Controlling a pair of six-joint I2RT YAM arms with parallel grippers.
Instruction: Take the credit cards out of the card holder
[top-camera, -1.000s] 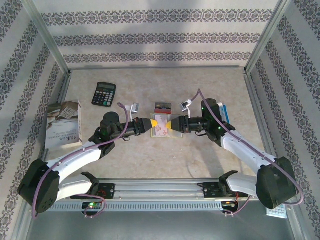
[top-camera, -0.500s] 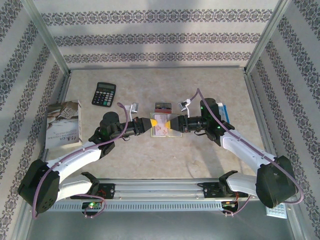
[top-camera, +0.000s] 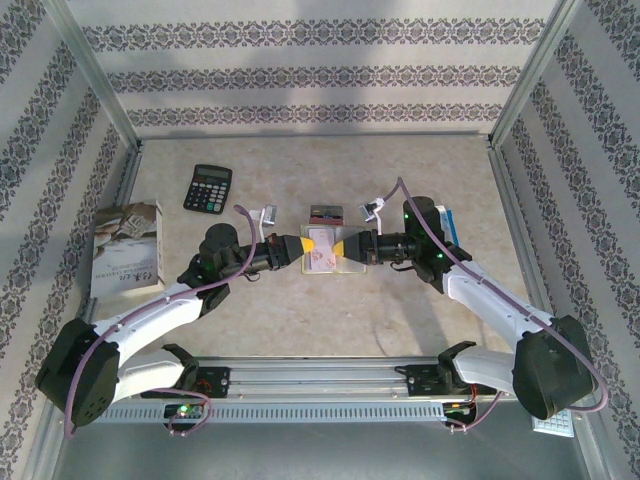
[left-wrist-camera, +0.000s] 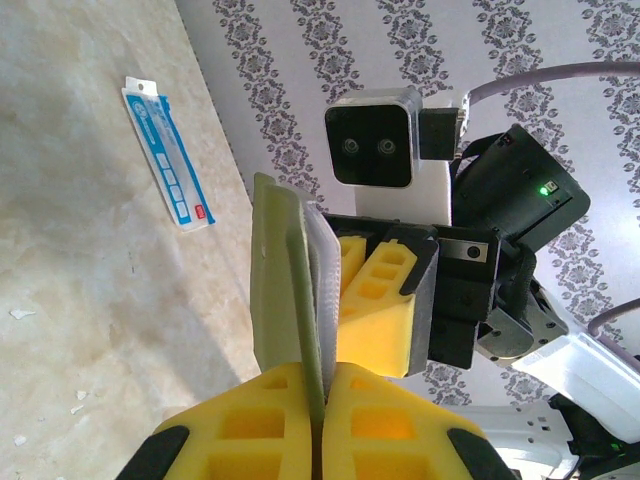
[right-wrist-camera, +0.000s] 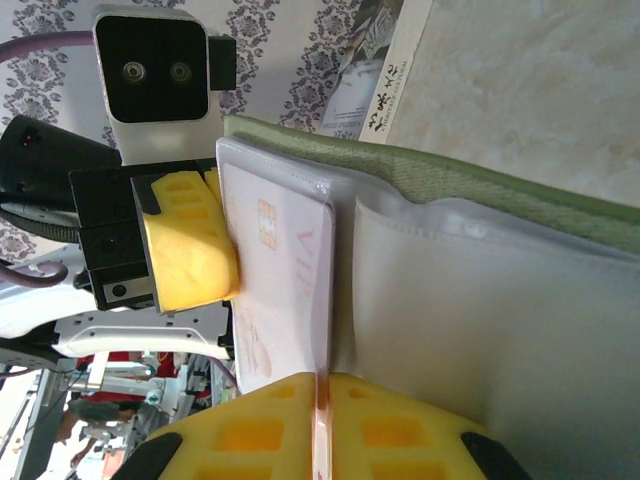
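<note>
**Two hands on the wallet, one pinching a card**

The small olive-green folding card holder (left-wrist-camera: 270, 280) is over the middle of the worktop (top-camera: 330, 310), right between the two hands. The left hand (left-wrist-camera: 322, 400) is shut tight on the edge of the green cover. I think it does this so the holder cannot slide or flop shut when the other hand pulls.

The right hand (right-wrist-camera: 322, 410) reaches in from the other side. Its yellow fingers (right-wrist-camera: 240, 440) are pinched together on the thin edge of a pinkish-white plastic credit card (right-wrist-camera: 285, 270).

That card lies against the holder's pale grey lining of clear pockets (right-wrist-camera: 470, 300), and most of it looks tucked in, so it is not out yet. I cannot tell if the other pockets have cards in them.

A small red and dark card (top-camera: 325, 213) lies flat on the worktop just behind the holder, so it looks already taken out. A black calculator (top-camera: 208, 187) and a long blue-and-white packet (left-wrist-camera: 165, 160) lie well apart from the holder.
</note>
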